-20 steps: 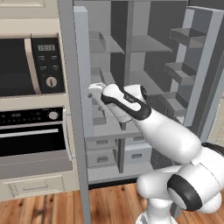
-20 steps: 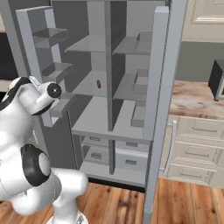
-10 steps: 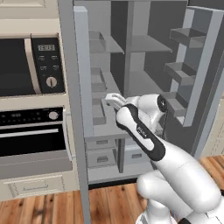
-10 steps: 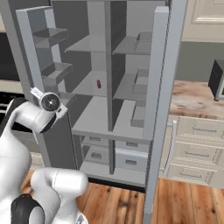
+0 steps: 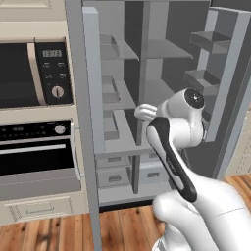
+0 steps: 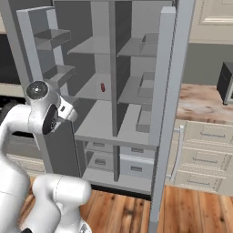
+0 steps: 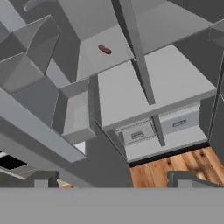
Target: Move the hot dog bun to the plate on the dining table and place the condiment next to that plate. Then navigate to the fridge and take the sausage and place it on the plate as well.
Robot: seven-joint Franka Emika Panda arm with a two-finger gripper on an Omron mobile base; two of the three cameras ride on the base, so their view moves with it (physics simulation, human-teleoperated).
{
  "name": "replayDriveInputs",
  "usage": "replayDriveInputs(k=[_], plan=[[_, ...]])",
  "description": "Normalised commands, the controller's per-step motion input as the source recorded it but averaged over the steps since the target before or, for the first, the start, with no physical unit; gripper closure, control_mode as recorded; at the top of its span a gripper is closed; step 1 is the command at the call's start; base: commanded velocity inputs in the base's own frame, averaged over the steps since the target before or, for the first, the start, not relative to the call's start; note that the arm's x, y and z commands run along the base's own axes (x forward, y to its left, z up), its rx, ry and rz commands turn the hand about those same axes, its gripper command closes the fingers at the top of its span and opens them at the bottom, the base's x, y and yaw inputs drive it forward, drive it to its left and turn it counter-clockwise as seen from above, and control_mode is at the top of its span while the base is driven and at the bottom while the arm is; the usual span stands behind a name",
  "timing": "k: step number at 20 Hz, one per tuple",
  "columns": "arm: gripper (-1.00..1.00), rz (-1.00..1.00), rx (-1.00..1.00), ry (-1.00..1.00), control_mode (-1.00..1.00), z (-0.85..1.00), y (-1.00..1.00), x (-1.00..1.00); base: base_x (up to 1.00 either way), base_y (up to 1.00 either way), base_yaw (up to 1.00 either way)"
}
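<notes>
The fridge (image 5: 92,73) stands open in front of me, with grey shelves and door racks. The sausage (image 6: 103,87), a thin dark reddish-brown cylinder, lies alone on a middle shelf at the left of the central divider; the hand view shows the sausage (image 7: 104,49) far ahead near the top. My gripper (image 7: 111,180) is open with nothing between its fingertips (image 7: 41,179), and it is held well short of the shelves. From the left base camera the hand (image 5: 142,112) hangs in front of the middle shelf. The hot dog bun, plate, condiment and dining table are out of view.
A cream column with microwave (image 5: 29,73) and oven (image 5: 34,147) stands left of the fridge. A marbled counter with cream drawers (image 6: 205,136) is on the right. Four grey drawers (image 7: 153,127) sit at the fridge's bottom, above a wood floor (image 7: 175,162).
The hand has swung right, away from the left door's edge toward the middle of the fridge, and the forearm has folded upright. The jaws stayed open.
</notes>
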Motion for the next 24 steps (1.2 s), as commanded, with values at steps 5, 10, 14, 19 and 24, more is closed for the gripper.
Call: replayDriveInputs(k=[5,10,14,19,24], plan=[[-1.0,0.0,-0.35,0.0,-1.0,0.02,-0.5,-0.65,0.0,0.0,0.0],[-1.0,0.0,-0.28,0.0,-1.0,0.0,-0.36,-0.86,0.0,0.0,0.0],[-1.0,0.0,-0.03,0.0,-1.0,-0.02,-0.04,-0.91,0.0,0.0,0.0],[-1.0,0.0,0.0,0.0,-1.0,-0.18,-0.02,-0.78,0.0,0.0,0.0],[-1.0,0.0,0.0,0.0,-1.0,-0.02,0.0,-0.1,0.0,0.0,0.0]])
